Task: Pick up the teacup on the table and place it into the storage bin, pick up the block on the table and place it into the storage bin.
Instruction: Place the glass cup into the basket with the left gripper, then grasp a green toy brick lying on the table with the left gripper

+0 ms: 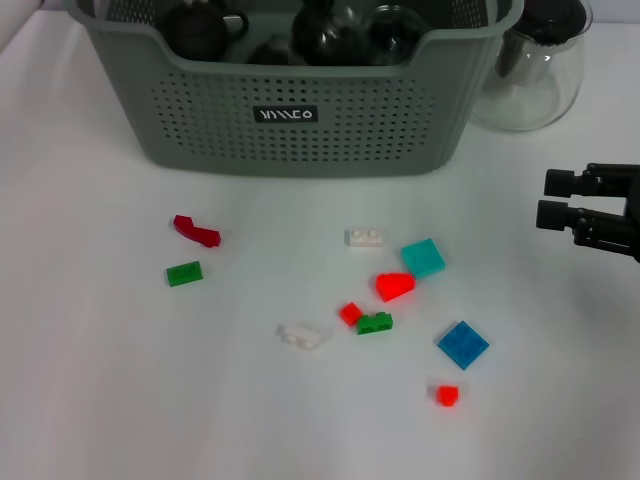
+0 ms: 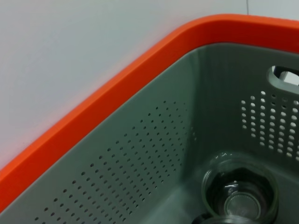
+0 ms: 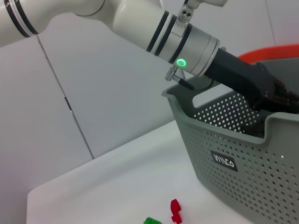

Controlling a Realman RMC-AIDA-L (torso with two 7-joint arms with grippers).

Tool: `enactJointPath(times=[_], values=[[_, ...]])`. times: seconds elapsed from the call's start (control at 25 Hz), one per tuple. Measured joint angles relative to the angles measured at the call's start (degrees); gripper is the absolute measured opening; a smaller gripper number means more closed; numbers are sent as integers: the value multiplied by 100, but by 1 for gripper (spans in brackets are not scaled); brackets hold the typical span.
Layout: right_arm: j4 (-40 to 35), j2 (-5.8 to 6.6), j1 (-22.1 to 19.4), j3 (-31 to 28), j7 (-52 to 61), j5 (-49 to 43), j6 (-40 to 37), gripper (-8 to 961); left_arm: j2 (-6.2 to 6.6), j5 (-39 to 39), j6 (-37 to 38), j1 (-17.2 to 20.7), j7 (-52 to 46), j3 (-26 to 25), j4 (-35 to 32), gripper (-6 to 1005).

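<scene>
The grey-green storage bin (image 1: 300, 120) stands at the back of the table. It also shows in the right wrist view (image 3: 243, 154). My left arm reaches over the bin's rim, and the left gripper (image 3: 268, 93) is out of the head view. The left wrist view looks into the bin (image 2: 140, 154) at a clear glass teacup (image 2: 240, 196) on its floor. Dark glass cups (image 1: 200, 30) show inside the bin from the head view. Several blocks lie on the table, among them a teal one (image 1: 423, 257), a red one (image 1: 394, 286) and a blue one (image 1: 463, 344). My right gripper (image 1: 547, 198) is open and empty at the table's right side.
A clear glass pitcher (image 1: 530, 70) with a black lid stands right of the bin. More blocks lie scattered: dark red (image 1: 197, 232), green (image 1: 184, 273), white (image 1: 365, 237), a second white (image 1: 301, 335), small red (image 1: 447, 395). A white wall is behind.
</scene>
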State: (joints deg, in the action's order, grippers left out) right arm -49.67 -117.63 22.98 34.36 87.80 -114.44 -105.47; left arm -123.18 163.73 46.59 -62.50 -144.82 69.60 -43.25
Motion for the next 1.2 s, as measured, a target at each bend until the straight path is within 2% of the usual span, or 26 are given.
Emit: enactJointPath(times=[0.12,0.2,0.32,0.44,0.56,0.64,0.68,0.72,0.96,1.08,1.2], values=[[14,4,14,0,0,-8,1,485,-26,-88,106,71,-42,-158,-278,185],[20,4,26,0,0,-11,-1,485,-81,-416,320,357,6,-460,-978,251],[27,4,27,1,0,-11,1,486,-64,-1470,719,947,283,-753,-2106,351],[28,3,8,-4,0,-6,0,486,25,-3079,1286,1596,856,-1210,-2924,549],[32,7,-2,-13,0,9,0,486,-19,-4911,2409,2194,1972,-2257,-3243,548],[35,10,-3,-15,0,13,-1,486,-53,-5928,3377,2547,2711,-2988,-3149,548],[36,10,-3,-15,0,12,0,486,-53,-5928,3377,2547,2711,-2988,-3149,547],[37,8,-3,-16,0,12,0,486,-72,-6614,4491,2935,3491,-3694,-2857,547],[47,4,29,-17,25,-5,0,486,-139,-6588,5902,3735,5240,-4483,-2045,546],[47,0,37,-16,47,-8,-5,486,-162,-6186,6265,4154,6257,-4751,-1576,545],[47,-9,42,-17,50,-8,-8,486,-162,-5505,6466,4384,7011,-5017,-1129,545]])
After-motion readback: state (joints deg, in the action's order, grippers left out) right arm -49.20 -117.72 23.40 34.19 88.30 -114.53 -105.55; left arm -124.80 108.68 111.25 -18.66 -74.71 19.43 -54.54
